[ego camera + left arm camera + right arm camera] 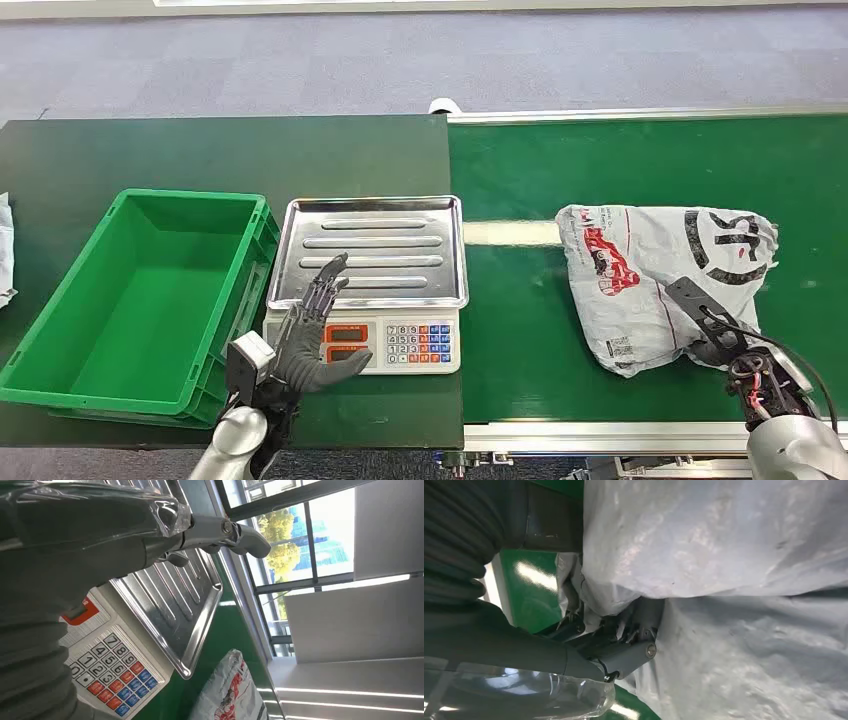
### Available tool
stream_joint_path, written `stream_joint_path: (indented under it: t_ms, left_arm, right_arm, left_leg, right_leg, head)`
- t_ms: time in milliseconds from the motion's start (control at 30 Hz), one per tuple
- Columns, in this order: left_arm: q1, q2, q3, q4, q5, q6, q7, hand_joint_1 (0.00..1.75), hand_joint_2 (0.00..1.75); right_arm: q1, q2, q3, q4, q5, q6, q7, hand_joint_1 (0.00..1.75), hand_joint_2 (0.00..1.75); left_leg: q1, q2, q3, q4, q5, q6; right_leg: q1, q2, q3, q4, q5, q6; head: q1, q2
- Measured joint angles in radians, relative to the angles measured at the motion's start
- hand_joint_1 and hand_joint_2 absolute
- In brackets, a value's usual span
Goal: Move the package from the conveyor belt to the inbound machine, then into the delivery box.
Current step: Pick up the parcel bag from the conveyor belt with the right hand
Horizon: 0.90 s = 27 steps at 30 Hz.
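The package [650, 270], a grey-white plastic mailer with red and black print, lies on the green conveyor belt [520, 330] at the right. My right hand [715, 335] is at its near right corner, thumb on top and fingers tucked under the edge. The right wrist view shows the fingers [619, 650] pinching a bunched fold of the package [734, 555]. The inbound machine is a scale with a steel tray [370, 250] and a keypad [420, 345]. My left hand [310, 335] hovers open over the scale's near left corner, fingers [220, 530] stretched above the tray [185, 605].
A green delivery box [150, 300] stands to the left of the scale on the dark table. Something white [5, 250] lies at the table's far left edge. The belt's metal rail [600, 435] runs along the near side. The package [230, 690] shows past the keypad [110, 675].
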Motion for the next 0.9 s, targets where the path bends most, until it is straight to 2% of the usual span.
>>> stream_joint_path:
  t_ms: [167, 300, 367, 533, 667, 900]
  left_arm:
    - [0.001, 0.0, 0.0, -0.001, 0.0, 0.005, 0.0, 0.0, 1.75]
    - [0.004, 0.0, 0.0, -0.003, 0.0, 0.012, 0.004, 0.0, 1.75]
    - [0.006, 0.0, 0.001, -0.006, 0.0, 0.015, 0.007, 0.0, 1.75]
    - [0.01, 0.0, 0.001, -0.011, -0.001, 0.018, 0.009, 0.0, 1.75]
    - [0.011, -0.001, 0.001, -0.014, -0.006, 0.026, 0.01, 0.0, 1.75]
    - [0.01, -0.001, 0.002, -0.019, -0.008, 0.039, 0.011, 0.0, 1.75]
  right_arm:
    - [0.007, 0.014, -0.006, 0.0, 0.019, -0.084, -0.08, 1.69, 1.75]
    - [0.006, 0.032, -0.006, -0.002, 0.025, -0.175, -0.167, 1.45, 1.75]
    - [0.006, 0.043, -0.006, -0.006, 0.012, -0.224, -0.226, 1.43, 1.75]
    - [0.005, 0.072, -0.014, -0.032, -0.069, -0.312, -0.383, 1.51, 1.75]
    - [0.027, 0.111, -0.027, -0.086, -0.184, -0.373, -0.542, 1.55, 1.75]
    - [0.094, 0.179, -0.017, -0.231, -0.315, -0.399, -0.618, 1.56, 1.75]
  left_leg:
    - [0.0, 0.0, 0.0, 0.0, 0.0, 0.0]
    - [0.0, 0.0, -0.001, 0.0, 0.0, 0.0]
    - [0.0, 0.0, -0.001, 0.0, 0.0, 0.0]
    - [0.0, 0.0, -0.001, 0.0, 0.0, 0.0]
    - [0.0, 0.0, -0.001, 0.0, 0.0, 0.0]
    - [0.0, 0.0, -0.002, 0.0, 0.0, 0.0]
  right_leg:
    - [0.0, 0.0, 0.0, 0.0, 0.0, 0.0]
    - [0.0, 0.0, 0.0, 0.0, 0.0, 0.0]
    - [0.0, 0.0, 0.0, 0.0, 0.0, 0.0]
    - [0.0, 0.0, 0.0, 0.0, 0.0, 0.0]
    - [0.0, 0.0, -0.001, 0.0, 0.0, 0.0]
    - [0.0, 0.0, -0.001, 0.0, 0.0, 0.0]
  head:
    - [0.0, 0.0]
    - [0.0, 0.0]
    - [0.0, 0.0]
    - [0.0, 0.0]
    - [0.0, 0.0]
    - [0.0, 0.0]
